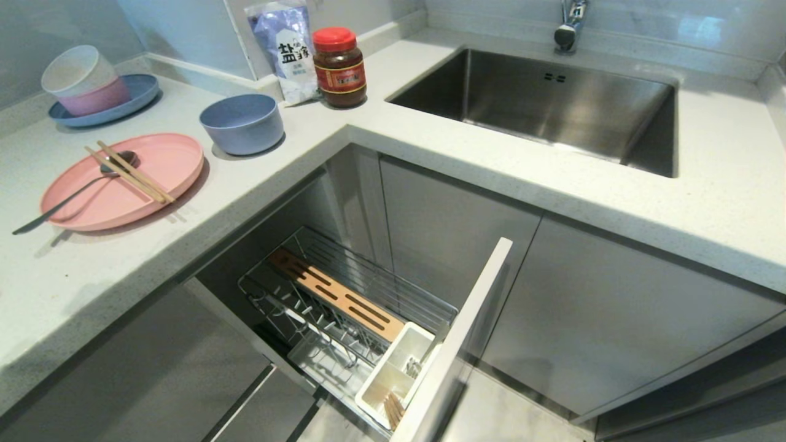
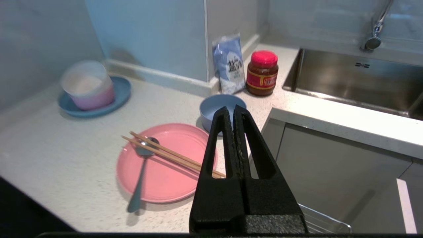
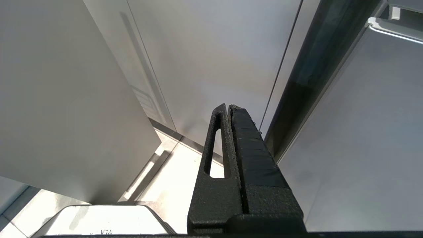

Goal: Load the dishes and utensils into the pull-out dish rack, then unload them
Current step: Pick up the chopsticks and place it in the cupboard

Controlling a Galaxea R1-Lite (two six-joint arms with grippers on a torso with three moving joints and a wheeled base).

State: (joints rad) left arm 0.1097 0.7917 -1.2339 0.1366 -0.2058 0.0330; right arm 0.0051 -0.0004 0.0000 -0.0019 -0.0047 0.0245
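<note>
Nearest you, the pull-out dish rack stands drawn out below the table edge, its white cutlery cup just behind the narrow grey front panel and the slotted wooden board running back from the cup. A few wooden sticks already show in the cup; otherwise the prongs hold nothing.

Your left pincer is clenched on nothing and hangs above the table, its tips pointing toward the blue-grey bowl. Your right pincer is also clenched and empty, parked low by the cabinet doors, well away from the rack.

Beyond the rack, on the table, the pink plate lies flat with the chopsticks crossing the spoon on top of it; the spoon's handle overhangs the plate's rim. The bowl sits just beside the plate.

Mind these risks: lifting the plate first would likely spill the chopsticks and spoon. The thin chopsticks may roll or split apart when pinched. The flat plate offers little edge to grasp and could slide toward the table edge above the rack. You must release the left pincer before any grasp.
</note>
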